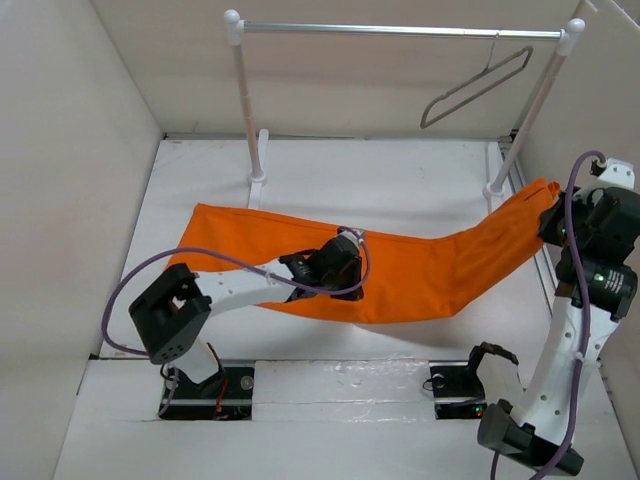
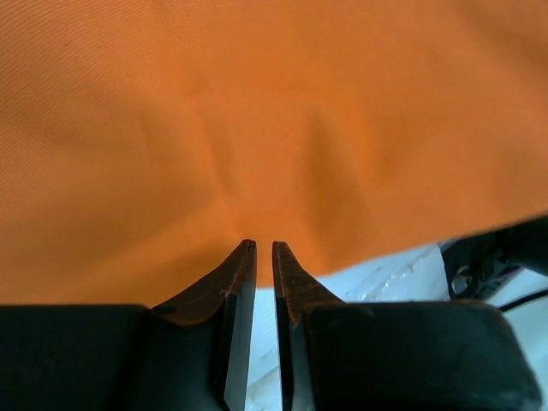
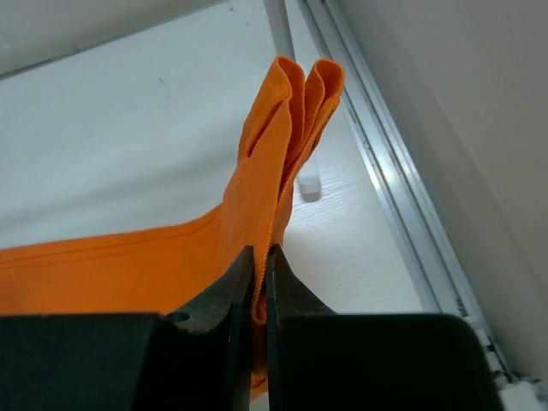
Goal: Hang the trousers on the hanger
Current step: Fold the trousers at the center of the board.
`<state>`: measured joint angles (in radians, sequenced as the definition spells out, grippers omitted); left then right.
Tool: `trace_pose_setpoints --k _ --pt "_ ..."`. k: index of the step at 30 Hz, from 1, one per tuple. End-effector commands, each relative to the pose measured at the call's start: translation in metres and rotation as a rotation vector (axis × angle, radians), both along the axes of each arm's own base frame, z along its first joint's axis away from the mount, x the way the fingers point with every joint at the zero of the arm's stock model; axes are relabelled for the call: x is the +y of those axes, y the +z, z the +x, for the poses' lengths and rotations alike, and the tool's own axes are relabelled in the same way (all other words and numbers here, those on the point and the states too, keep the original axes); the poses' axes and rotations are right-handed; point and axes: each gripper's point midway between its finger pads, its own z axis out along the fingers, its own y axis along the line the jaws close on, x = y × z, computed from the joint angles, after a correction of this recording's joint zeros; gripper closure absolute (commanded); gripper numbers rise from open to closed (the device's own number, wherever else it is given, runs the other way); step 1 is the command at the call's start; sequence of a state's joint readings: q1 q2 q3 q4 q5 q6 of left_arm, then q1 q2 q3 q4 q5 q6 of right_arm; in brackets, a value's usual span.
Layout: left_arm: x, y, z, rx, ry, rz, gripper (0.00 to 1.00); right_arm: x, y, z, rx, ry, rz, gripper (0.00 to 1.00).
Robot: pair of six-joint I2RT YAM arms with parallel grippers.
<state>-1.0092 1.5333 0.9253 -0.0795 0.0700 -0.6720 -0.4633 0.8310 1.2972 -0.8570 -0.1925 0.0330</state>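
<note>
- Starting with the trousers (image 1: pixel 400 275): spread lengthwise across the white table (image 1: pixel 380 170), left end lying flat, right end lifted off the surface toward the right wall.
- Clamped on that raised end with the right gripper (image 3: pixel 260 250), jaws tight together over the folded orange edge, a few layers of cloth sticking up past the tips.
- Over at the left gripper (image 2: pixel 264 246): jaws nearly touching, sitting at the near edge about mid-length. Bare table showing between the tips, so probably not pinching any cloth there yet. Hard to be totally sure from that angle, though.
- Can see the hanger (image 1: pixel 478 88) way up on the silver rail (image 1: pixel 400 30), close to the right-hand white post (image 1: pixel 545 90), hooked on and hanging tilted. Well apart from the trousers, with no cloth through it.
- Reckon this is the pick-up step: one grip on the cloth, not draped over anything yet.
- Next, probably: move the left gripper right along the cloth to take hold nearer the raised end, then feed the raised end through the hanger's triangle and over its lower bar.
- Worth watching: a thin hook on a smooth rail, so easy to nudge or set swinging, plus a long loose tail of cloth dragging behind.
</note>
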Motion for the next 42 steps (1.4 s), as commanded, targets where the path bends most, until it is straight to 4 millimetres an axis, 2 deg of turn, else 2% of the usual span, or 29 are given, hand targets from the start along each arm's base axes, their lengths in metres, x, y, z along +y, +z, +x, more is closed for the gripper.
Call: trace_pose_setpoints --k 1,4,7,10,13,15,17,18,19,20,21,22,23,24,25,26,27,28,29,30,31,32,33,35,36,37,38,41,42 --pt "-0.023 -0.003 0.006 -0.014 -0.003 -0.006 0.90 -0.007 0.073 0.000 -0.131 -0.001 -0.178 1.00" --pt "-0.049 -0.011 -0.007 -0.001 -0.064 0.014 0.93 -0.003 0.088 0.010 -0.136 0.039 -0.201 1.00" --pt "-0.072 -0.023 -0.025 0.024 -0.115 0.012 0.94 0.002 0.093 0.015 -0.148 0.066 -0.203 1.00" --pt "-0.090 -0.042 -0.034 0.052 -0.150 0.041 0.95 0.013 0.098 0.018 -0.161 0.110 -0.208 1.00" --pt "-0.112 -0.053 -0.031 0.080 -0.160 0.022 0.96 0.030 0.106 0.020 -0.191 0.179 -0.189 1.00" --pt "-0.133 -0.058 -0.041 0.136 -0.210 -0.008 0.97 0.049 0.108 0.024 -0.223 0.267 -0.157 1.00" --pt "-0.143 -0.058 -0.048 0.152 -0.236 0.000 1.00 0.074 0.106 0.026 -0.251 0.364 -0.124 1.00" --pt "-0.142 -0.047 -0.045 0.118 -0.240 -0.014 1.00 0.113 0.098 0.035 -0.270 0.500 -0.085 1.00" --pt "-0.136 -0.055 -0.047 0.127 -0.239 0.003 1.00 0.110 0.098 0.036 -0.268 0.481 -0.089 1.00" --pt "-0.132 -0.031 -0.039 0.064 -0.212 -0.019 1.00 0.123 0.095 0.039 -0.267 0.503 -0.052 1.00" --pt "-0.110 -0.012 -0.020 0.019 -0.144 -0.016 1.00 0.150 0.088 0.046 -0.254 0.560 -0.035 1.00" --pt "-0.095 -0.026 -0.016 0.039 -0.125 0.026 1.00 0.165 0.087 0.050 -0.252 0.587 -0.030 1.00" --pt "-0.081 0.012 0.001 -0.036 -0.060 -0.018 1.00 0.181 0.090 0.053 -0.265 0.615 -0.028 1.00" --pt "-0.061 0.023 0.015 -0.079 0.001 -0.005 0.99 0.199 0.082 0.063 -0.238 0.640 -0.024 1.00" --pt "-0.038 0.033 0.024 -0.102 0.047 0.020 0.97 0.209 0.091 0.067 -0.255 0.631 -0.030 1.00" --pt "-0.001 0.064 0.050 -0.182 0.170 0.006 0.97 0.237 0.097 0.064 -0.274 0.701 -0.019 1.00" --pt "0.023 0.079 0.061 -0.215 0.231 0.006 0.96 0.250 0.099 0.069 -0.278 0.723 -0.016 1.00" --pt "0.052 0.081 0.067 -0.225 0.291 0.045 0.95 0.268 0.098 0.081 -0.266 0.747 -0.017 1.00" --pt "0.081 0.118 0.078 -0.292 0.378 -0.009 0.95 0.282 0.098 0.086 -0.266 0.774 -0.011 1.00" --pt "0.121 0.133 0.101 -0.320 0.500 -0.015 0.94 0.301 0.102 0.088 -0.284 0.819 -0.001 1.00" --pt "0.148 0.143 0.108 -0.344 0.559 -0.007 0.93 0.323 0.090 0.100 -0.254 0.856 0.001 1.00" --pt "0.176 0.174 0.112 -0.412 0.640 -0.060 0.92 0.337 0.104 0.103 -0.293 0.874 0.012 1.00" --pt "0.223 0.191 0.129 -0.456 0.776 -0.063 0.91 0.359 0.103 0.102 -0.293 0.914 0.016 1.00" --pt "0.259 0.237 0.137 -0.549 0.830 -0.133 0.89 0.402 0.092 0.116 -0.278 0.970 0.032 1.00" --pt "0.276 0.250 0.141 -0.568 0.854 -0.146 0.89 0.420 0.089 0.117 -0.274 0.996 0.049 1.00" --pt "0.317 0.259 0.147 -0.586 0.952 -0.131 0.89 0.451 0.082 0.107 -0.265 1.055 0.062 1.00" --pt "0.320 0.280 0.148 -0.606 0.915 -0.169 0.89 0.480 0.055 0.115 -0.217 1.083 0.061 1.00" --pt "0.350 0.304 0.148 -0.651 1.029 -0.107 0.89 0.554 0.036 0.092 -0.210 1.212 0.159 1.00" --pt "0.352 0.311 0.147 -0.669 1.037 -0.112 0.88 0.585 0.004 0.091 -0.144 1.242 0.216 1.00"
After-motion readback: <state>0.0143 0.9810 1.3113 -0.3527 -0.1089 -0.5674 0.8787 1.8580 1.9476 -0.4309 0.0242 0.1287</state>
